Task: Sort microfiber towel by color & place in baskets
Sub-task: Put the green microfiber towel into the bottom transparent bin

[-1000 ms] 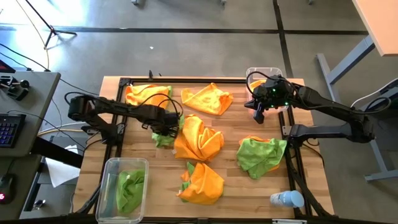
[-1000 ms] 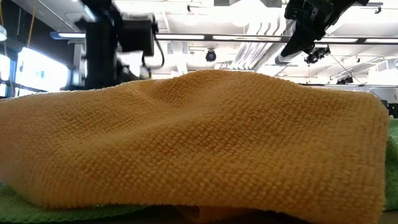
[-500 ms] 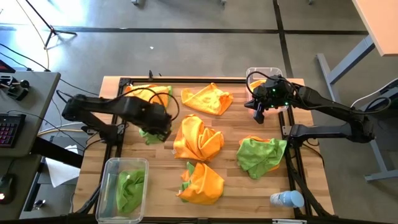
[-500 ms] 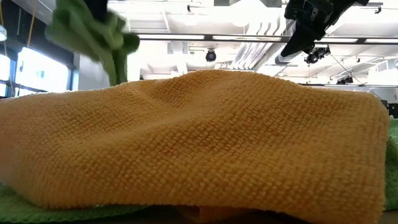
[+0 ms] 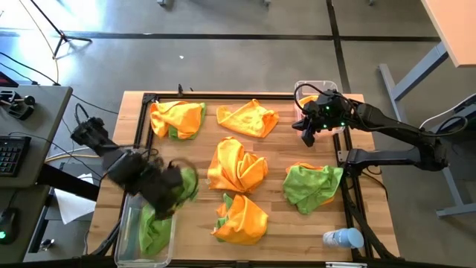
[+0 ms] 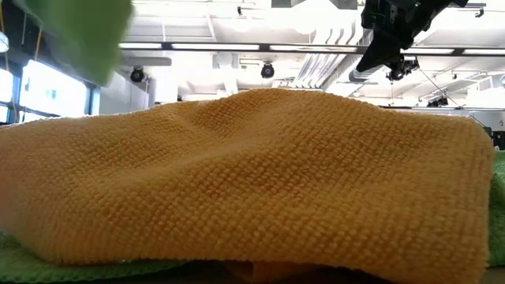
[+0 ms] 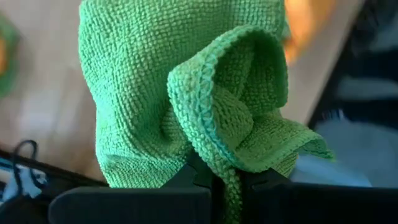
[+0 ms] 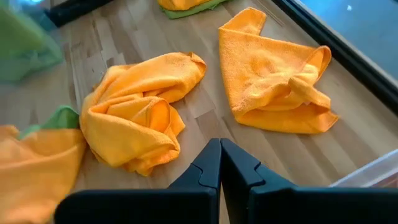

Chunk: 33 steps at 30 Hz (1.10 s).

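My left gripper (image 5: 172, 190) is shut on a lime green towel (image 5: 184, 181) and holds it above the table at the rim of the near-left basket (image 5: 131, 199), which has another green towel (image 5: 154, 227) in it. The carried towel fills the left wrist view (image 7: 186, 93) and shows blurred in the low view (image 6: 79, 35). My right gripper (image 5: 308, 137) is shut and empty, hovering beside the far-right basket (image 5: 325, 85). Orange towels lie at the far middle (image 5: 248, 119) and the centre (image 5: 236, 164). My left gripper pinches a bunched fold of the green towel (image 7: 229, 177) between its two fingers. Several layers sit in the hold. The towel is lifted clear of the table and bulges out past the fingertips in a loose, slack bundle.
An orange towel over a green one (image 5: 177, 119) lies at the far left, an orange one with green under it (image 5: 242, 218) near the front, and a green towel (image 5: 312, 184) at the right. A small clear bottle (image 5: 343, 238) lies at the near right corner.
My left gripper has lifted the green towel clear from beside the centre orange towel. It has swung it toward the table's near-left corner, up to the basket with the green towel. The right arm has kept still.
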Available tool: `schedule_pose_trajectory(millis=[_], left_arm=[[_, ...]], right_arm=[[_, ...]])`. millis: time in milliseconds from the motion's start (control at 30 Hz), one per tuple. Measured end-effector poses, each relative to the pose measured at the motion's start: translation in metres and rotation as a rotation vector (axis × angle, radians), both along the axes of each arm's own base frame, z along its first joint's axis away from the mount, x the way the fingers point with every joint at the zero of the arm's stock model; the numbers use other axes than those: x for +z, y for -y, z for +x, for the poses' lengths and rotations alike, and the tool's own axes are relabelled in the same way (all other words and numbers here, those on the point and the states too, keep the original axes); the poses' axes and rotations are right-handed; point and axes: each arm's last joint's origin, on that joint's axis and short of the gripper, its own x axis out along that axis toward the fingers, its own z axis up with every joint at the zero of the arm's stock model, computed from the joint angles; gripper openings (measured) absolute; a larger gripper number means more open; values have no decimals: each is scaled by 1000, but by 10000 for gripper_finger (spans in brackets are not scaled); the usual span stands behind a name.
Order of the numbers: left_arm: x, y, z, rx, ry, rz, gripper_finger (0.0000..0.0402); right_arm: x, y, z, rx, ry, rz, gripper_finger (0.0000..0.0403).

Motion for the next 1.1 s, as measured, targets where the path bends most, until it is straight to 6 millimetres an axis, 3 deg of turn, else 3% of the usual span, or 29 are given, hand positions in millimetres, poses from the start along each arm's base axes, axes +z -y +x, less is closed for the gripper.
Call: schedule_pose_trajectory(millis=[300,467,700,1100], left_arm=[[-1,53,-58,-233,-45,-52,0],[-23,70,-85,-279,-90,-10,0],[-84,92,-87,-462,-37,-33,0],[-153,86,-90,-569,-49,15,0]], right_arm=[[0,1,0,-99,15,78,0],[0,1,0,-149,15,88,0],[0,2,-1,-199,23,122,0],[0,3,-1,-262,30,147,0]])
